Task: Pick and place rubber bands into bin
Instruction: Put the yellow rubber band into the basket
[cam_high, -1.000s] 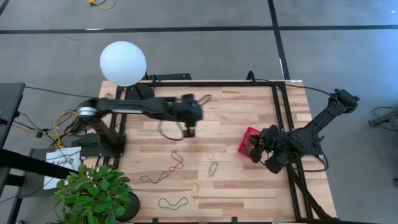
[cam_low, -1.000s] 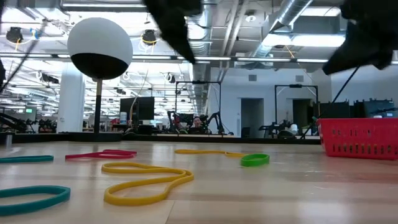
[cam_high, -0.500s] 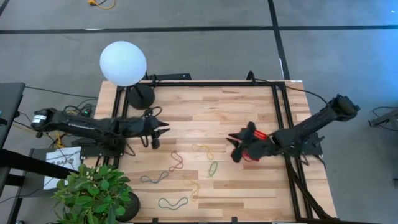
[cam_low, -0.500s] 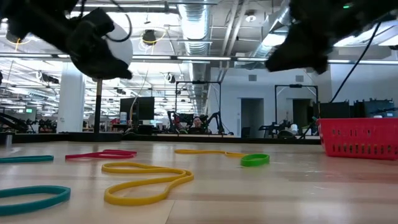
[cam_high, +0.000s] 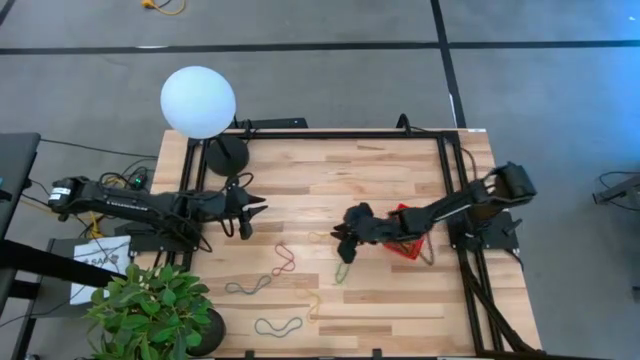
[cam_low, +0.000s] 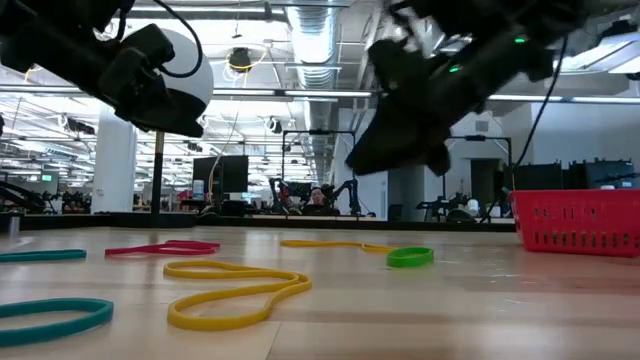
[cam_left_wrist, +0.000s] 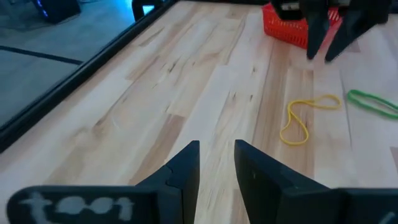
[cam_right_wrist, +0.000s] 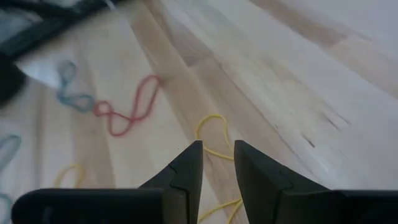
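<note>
Six rubber bands (cam_high: 284, 259) lie loose on the wooden table (cam_high: 330, 170), left of the red bin (cam_high: 408, 232).
Right gripper (cam_high: 345, 240) hovers above the yellow band (cam_high: 323, 238), fingers narrowly parted, empty; left gripper (cam_high: 250, 212) likewise, well apart.

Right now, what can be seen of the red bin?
The bin is a small red open-top basket with thin slotted walls, plastic by its look. It sits upright on the wooden table near the right edge. From above, the right arm crosses over it, hiding much of it; its contents cannot be made out. The low view shows it standing alone.
</note>
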